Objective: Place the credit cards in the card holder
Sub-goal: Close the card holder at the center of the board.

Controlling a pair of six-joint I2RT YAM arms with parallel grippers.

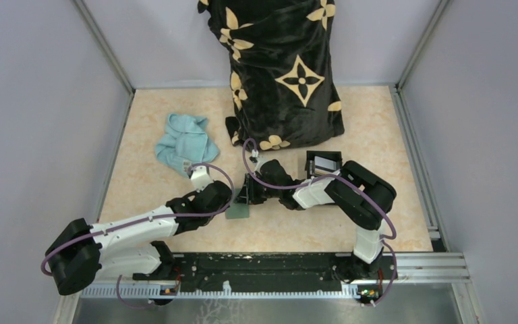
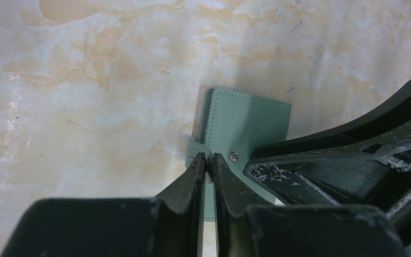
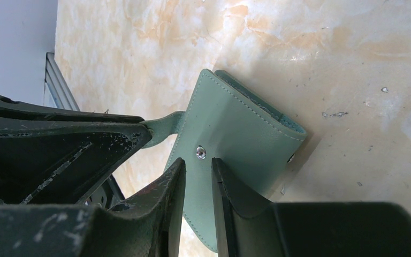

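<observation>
Green wallet (image 1: pixel 239 210) sits on the table (image 1: pixel 378 135), centre-front, between both arms. Left gripper (image 2: pixel 210 160) is nearly closed, pinching the wallet's strap (image 3: pixel 163 128). Right gripper (image 3: pixel 198 167) is narrowly parted, over the wallet, not gripping it yet.

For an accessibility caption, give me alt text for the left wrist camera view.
Two black fingers of the left gripper pinch a thin strap of the sage-green card holder, which lies on a marbled beige table. The right gripper reaches onto the holder from the right; no cards show.
</observation>
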